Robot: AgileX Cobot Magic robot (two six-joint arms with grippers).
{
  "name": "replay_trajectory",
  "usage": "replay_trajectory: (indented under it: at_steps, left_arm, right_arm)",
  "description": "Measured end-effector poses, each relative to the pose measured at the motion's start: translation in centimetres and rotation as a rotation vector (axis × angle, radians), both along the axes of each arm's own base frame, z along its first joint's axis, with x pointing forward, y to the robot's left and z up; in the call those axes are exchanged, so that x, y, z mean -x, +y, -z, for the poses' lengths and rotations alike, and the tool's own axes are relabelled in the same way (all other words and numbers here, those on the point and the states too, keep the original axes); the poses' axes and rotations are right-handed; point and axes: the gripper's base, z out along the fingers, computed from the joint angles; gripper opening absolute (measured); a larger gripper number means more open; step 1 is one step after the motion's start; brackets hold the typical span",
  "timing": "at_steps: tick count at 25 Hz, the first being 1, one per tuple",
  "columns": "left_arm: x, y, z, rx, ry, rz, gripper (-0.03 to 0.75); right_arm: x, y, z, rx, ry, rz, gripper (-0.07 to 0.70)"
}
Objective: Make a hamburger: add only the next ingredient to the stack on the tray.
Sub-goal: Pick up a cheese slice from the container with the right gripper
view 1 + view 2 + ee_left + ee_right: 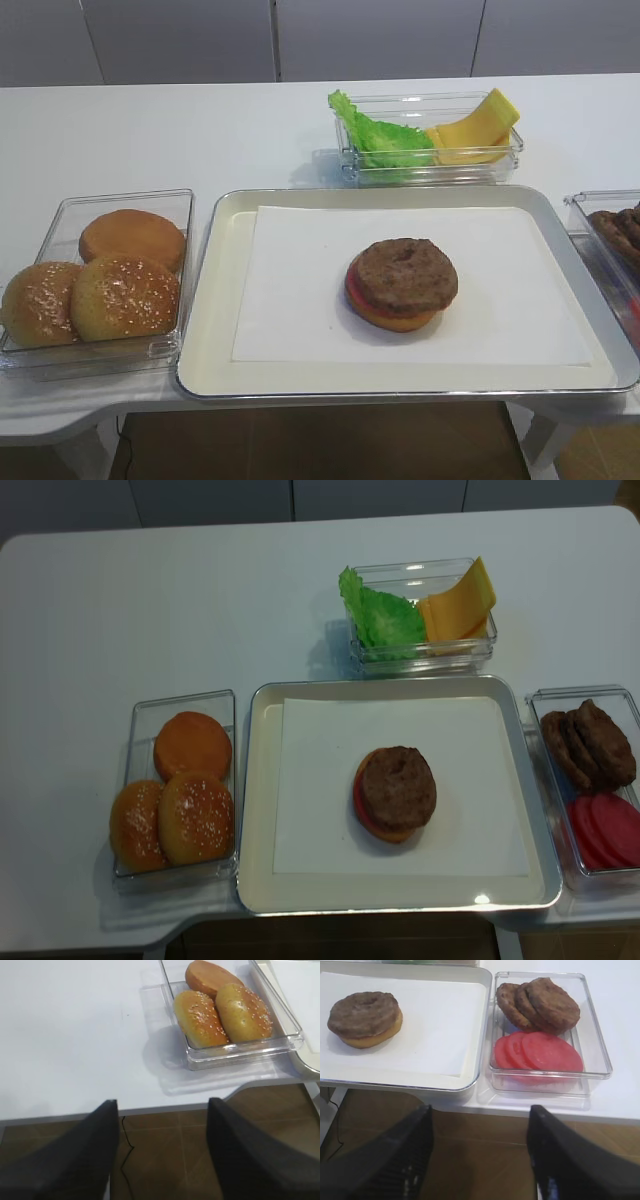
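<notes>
Lying near the middle of the white paper liner (400,785), the stack (394,793) of bun bottom, red slice and brown patty, with bare paper showing on every side of it. Resting with its front rim at the table's near edge, the tray (257,820), its metal border raised all around. Leaning in the clear container (421,658) behind the tray's far rim, the cheese slice (458,605) (tilted against the right end, its top corner standing above the container wall), just beside the green lettuce leaf (380,615). Sitting just off the tray's left rim, the bun container (178,790) with two seeded buns and one plain piece; sitting just off the right rim, the box of patties and tomato slices (590,785). Hanging above and in front of the table edge, the right gripper (480,1157), jaws spread wide, nothing between them, only brown floor seen in the gap. Hanging the same way before the table's left front edge, the left gripper (162,1155), jaws also standing far apart and holding nothing. Stretching wide and bare to the left of the cheese container, the white table (150,610).
</notes>
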Motion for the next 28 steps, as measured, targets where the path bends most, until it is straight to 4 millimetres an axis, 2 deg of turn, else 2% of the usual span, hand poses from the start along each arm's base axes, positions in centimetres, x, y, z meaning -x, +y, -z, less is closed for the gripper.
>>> replay_trajectory:
  at_steps: [5,9,16,22,28]
  left_arm:
    - [0.0,0.0,0.0,0.000,0.000,0.000,0.417]
    - [0.0,0.0,0.0,0.000,0.000,0.000,0.417]
    - [0.0,0.0,0.0,0.000,0.000,0.000,0.417]
    - [0.0,0.0,0.0,0.000,0.000,0.000,0.417]
    - [0.0,0.0,0.0,0.000,0.000,0.000,0.417]
  right_arm:
    - [0.0,0.0,0.0,0.000,0.000,0.000,0.447]
    - [-0.1,0.4,-0.2,-0.101,-0.006,0.012,0.436]
    - [0.0,0.8,-2.0,-0.221,-0.032,0.026,0.417]
    - [-2.4,1.1,-4.1,-0.232,0.024,0.040,0.415]
    - [-6.4,1.4,-5.9,-0.238,0.068,0.064,0.415]
